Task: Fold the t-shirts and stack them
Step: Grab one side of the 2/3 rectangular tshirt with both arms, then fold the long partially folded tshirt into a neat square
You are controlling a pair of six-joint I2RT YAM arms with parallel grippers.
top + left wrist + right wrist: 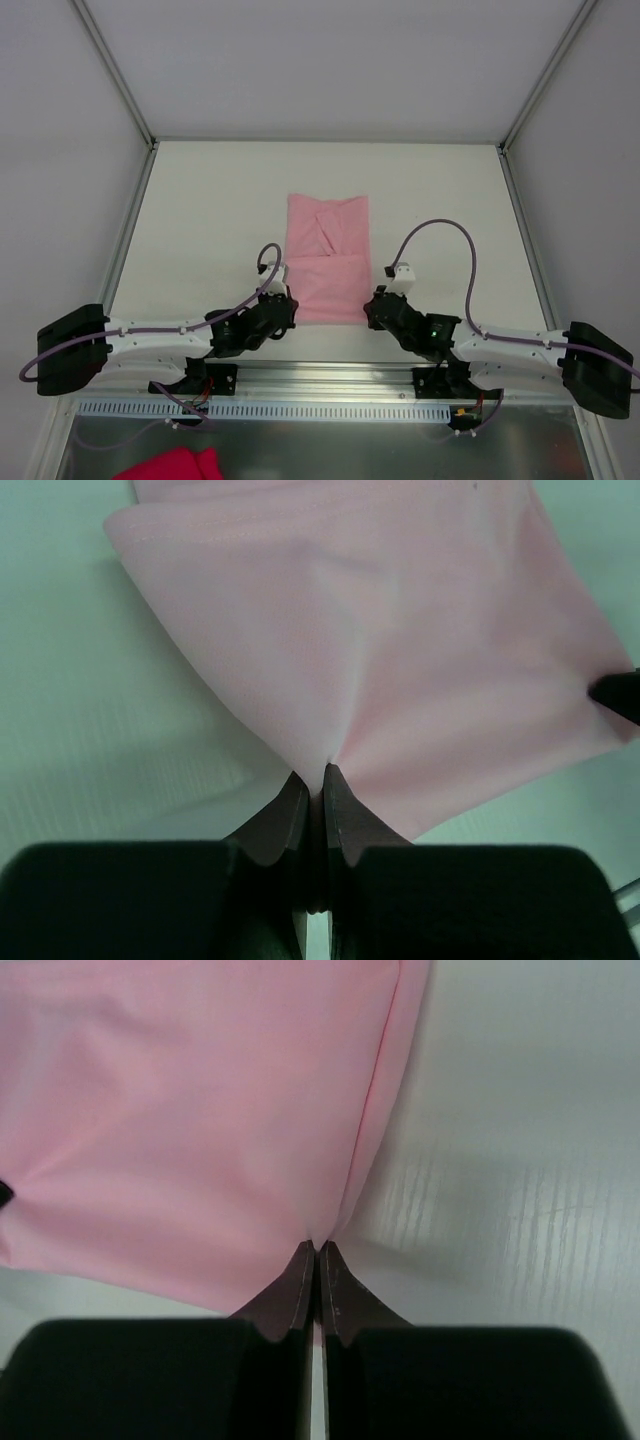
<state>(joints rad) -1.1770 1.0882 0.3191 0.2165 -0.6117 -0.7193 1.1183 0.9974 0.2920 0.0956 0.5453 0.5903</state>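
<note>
- The pink t-shirt [327,258] lies folded in the middle of the white table [200,220].
- The left gripper [314,776] squeezes tight on the shirt's corner at 7 o'clock.
- The right gripper [316,1250] squeezes tight on the corner at 5 o'clock.
- The near half seems a bit lifted.
- A dark pink cloth [170,466] sits far down at 7 o'clock.

The t-shirt [327,258] is laid at the middle of the table [200,220], its length run from 6 to 12 o'clock. The left gripper [289,300] is set at its 7 o'clock corner and the right gripper [368,304] at its 5 o'clock corner, the jaws of each closed on the near edge. A second cloth [170,466] is seen off the table, past its near edge, toward 7 o'clock.
</note>
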